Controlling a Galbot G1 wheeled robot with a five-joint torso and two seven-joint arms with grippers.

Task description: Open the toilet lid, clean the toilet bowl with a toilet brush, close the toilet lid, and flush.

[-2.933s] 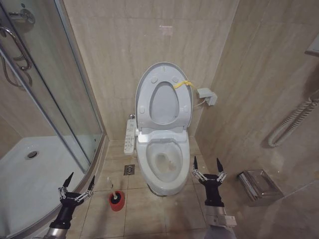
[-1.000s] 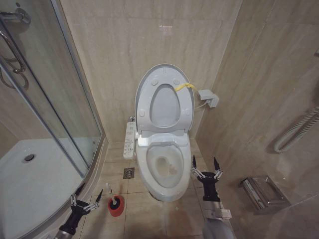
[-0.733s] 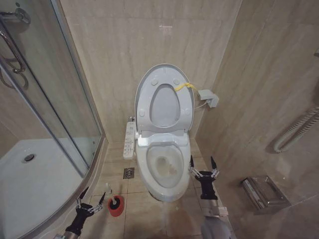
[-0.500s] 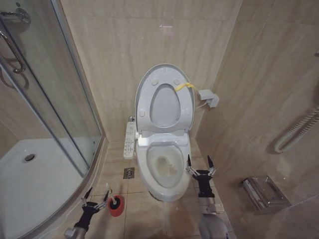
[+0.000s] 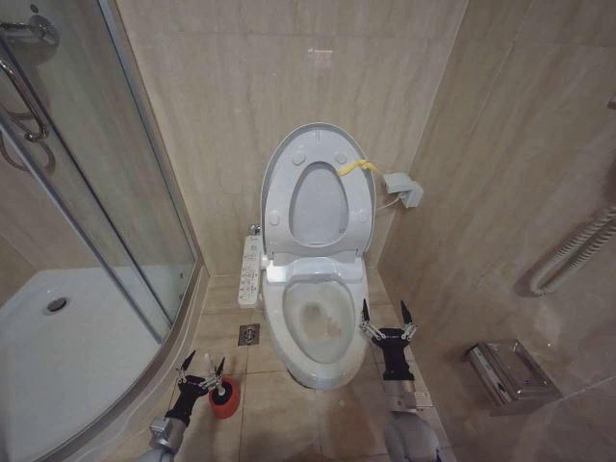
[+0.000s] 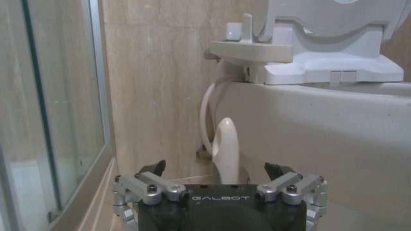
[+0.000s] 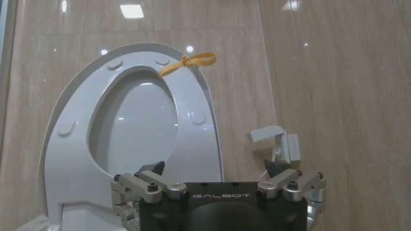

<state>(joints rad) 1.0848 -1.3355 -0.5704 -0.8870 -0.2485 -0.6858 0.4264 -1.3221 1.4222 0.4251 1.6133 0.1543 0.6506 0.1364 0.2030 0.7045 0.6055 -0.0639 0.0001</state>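
Between the spread jaws of the left gripper (image 5: 200, 366), the toilet brush (image 6: 227, 149) handle has now been lined up, ready for grabbing.

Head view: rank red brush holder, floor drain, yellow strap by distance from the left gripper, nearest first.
From the left gripper, open, low by the shower edge:
1. Red brush holder, just beside it on the floor, toward the toilet.
2. Floor drain, farther ahead, at the toilet bowl's base.
3. Yellow strap, up on the raised toilet lid.
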